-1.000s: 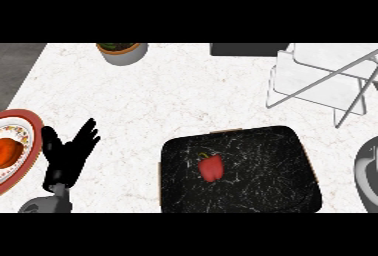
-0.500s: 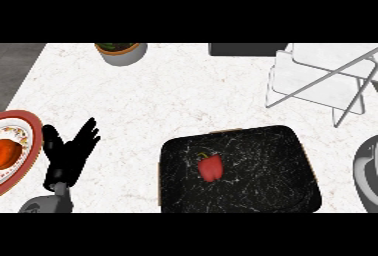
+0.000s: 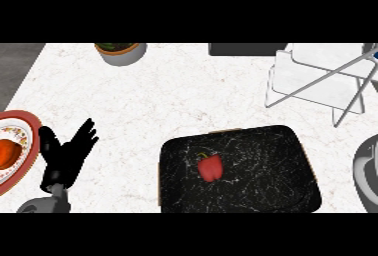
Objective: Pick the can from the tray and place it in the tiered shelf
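Left hand moved slightly since prev frame. Left hand rests open, fingers up, lower left beside plate. Red item (looks like a pepper, not a can) lies mid tray. Shelf upper right, well apart.

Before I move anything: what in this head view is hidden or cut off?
- Right hand: not in view.
- Left hand: forearm cut by the lower edge.
- Plate at left: cut by the left edge.
- Tiered shelf: its top and right side cut off.
- Red object on tray: fully in view, a pepper, not a can.
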Robot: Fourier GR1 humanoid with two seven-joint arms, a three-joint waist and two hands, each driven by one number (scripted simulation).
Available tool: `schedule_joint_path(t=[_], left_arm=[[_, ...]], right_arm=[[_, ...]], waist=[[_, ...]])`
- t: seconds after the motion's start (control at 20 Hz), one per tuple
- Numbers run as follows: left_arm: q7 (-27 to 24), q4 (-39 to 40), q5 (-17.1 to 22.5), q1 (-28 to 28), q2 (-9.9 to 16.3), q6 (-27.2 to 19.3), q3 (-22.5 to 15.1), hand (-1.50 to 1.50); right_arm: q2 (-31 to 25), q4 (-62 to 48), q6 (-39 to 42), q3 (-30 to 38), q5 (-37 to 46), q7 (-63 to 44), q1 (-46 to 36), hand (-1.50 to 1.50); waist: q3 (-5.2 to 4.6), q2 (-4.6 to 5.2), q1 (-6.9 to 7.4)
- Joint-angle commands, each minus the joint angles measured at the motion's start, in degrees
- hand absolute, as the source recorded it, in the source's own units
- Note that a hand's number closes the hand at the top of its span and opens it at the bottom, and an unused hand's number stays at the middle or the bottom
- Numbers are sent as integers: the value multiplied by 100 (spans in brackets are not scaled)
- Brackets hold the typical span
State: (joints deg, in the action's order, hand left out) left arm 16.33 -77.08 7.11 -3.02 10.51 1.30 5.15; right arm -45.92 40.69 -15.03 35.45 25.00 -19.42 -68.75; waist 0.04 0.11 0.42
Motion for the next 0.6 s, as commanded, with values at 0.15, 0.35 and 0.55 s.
schedule_joint_path(t=[0.15,0.35,0.55], left_arm=[[102,-45,129,64,145,73,196,0],[94,-155,34,143,91,34,119,0],[145,-193,0,203,-106,-59,9,0]], right_arm=[[-1080,52,410,795,-636,-203,534,-150],[-1204,226,996,1102,-1180,62,1277,-150],[-1731,-121,1521,1503,-1577,402,1731,-150]], waist=[[0,-25,-97],[1,-25,-81],[3,-16,-58]])
